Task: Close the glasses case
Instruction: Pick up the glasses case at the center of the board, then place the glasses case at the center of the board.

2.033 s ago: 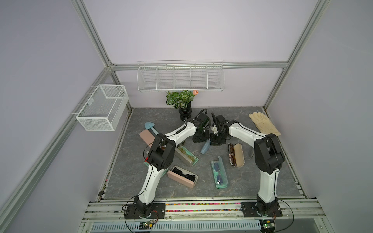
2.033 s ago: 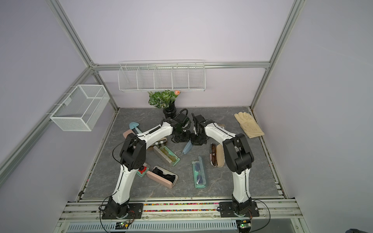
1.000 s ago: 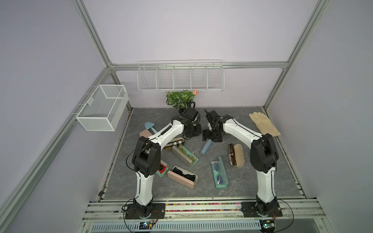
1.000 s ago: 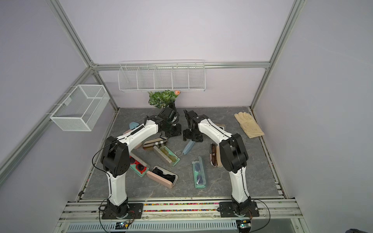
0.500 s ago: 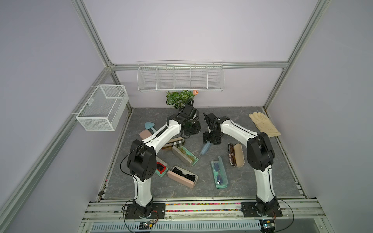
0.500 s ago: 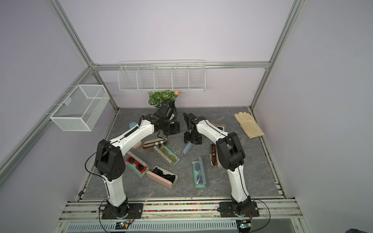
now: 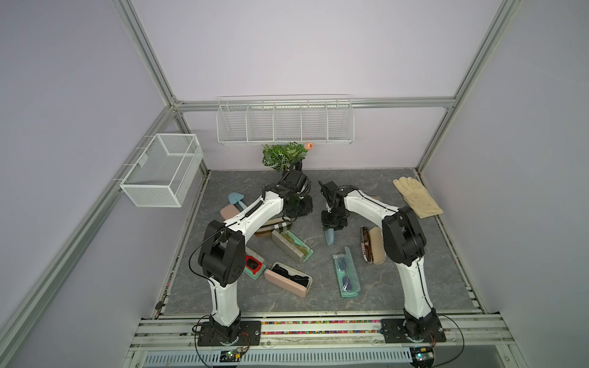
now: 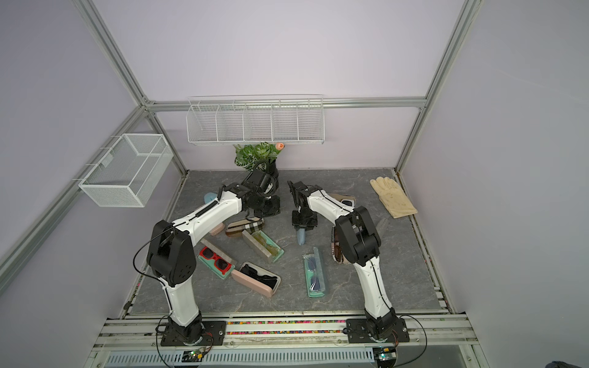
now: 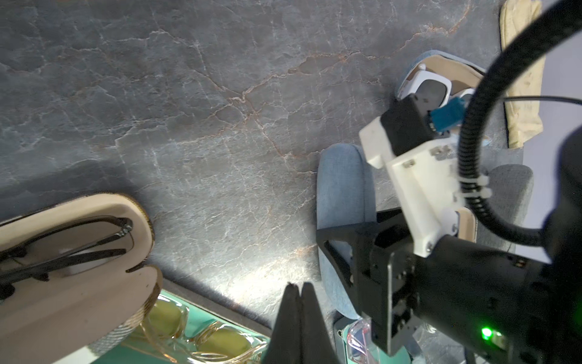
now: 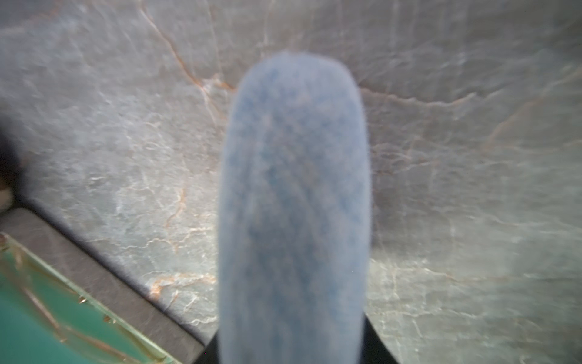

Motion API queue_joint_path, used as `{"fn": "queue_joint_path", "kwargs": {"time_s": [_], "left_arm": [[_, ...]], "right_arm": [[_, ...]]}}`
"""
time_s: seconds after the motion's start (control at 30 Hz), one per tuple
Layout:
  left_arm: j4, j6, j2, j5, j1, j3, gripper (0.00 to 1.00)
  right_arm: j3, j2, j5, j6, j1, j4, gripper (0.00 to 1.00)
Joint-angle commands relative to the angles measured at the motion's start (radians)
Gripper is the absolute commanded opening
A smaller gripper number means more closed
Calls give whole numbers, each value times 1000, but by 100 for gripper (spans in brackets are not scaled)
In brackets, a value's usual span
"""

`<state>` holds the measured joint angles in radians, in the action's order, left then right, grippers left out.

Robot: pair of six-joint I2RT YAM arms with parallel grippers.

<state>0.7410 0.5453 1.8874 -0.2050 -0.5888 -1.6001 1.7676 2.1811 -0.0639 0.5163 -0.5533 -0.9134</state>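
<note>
Right pincer [image 7: 331, 224] astride the blue case [image 7: 330, 237] on the desk [image 7: 382, 286].
Lies straight below, long axis running out between the jaws; cannot tell whether clamped yet. Left pincer [image 9: 297, 286] clenched empty, near but farther off.
</note>
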Motion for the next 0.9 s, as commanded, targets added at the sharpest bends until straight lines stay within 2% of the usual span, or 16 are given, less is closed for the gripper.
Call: {"fn": "queue_joint_path", "kwargs": {"time_s": [0.0, 0.2, 0.37, 0.6, 0.87], "left_arm": [[-9, 6, -46, 14, 5, 8, 0], [-34, 11, -30, -7, 5, 29, 0], [-63, 24, -6, -35, 5, 39, 0], [-72, 24, 27, -49, 5, 26, 0], [-63, 15, 45, -56, 4, 17, 0]], "right_arm": [[31, -134, 47, -20, 39, -23, 32], [-31, -353, 191, -56, 145, -121, 33], [-194, -584, 293, -73, 292, -142, 34], [-484, -789, 271, -82, 531, -75, 35], [-681, -831, 209, -83, 762, 41, 34]]}}
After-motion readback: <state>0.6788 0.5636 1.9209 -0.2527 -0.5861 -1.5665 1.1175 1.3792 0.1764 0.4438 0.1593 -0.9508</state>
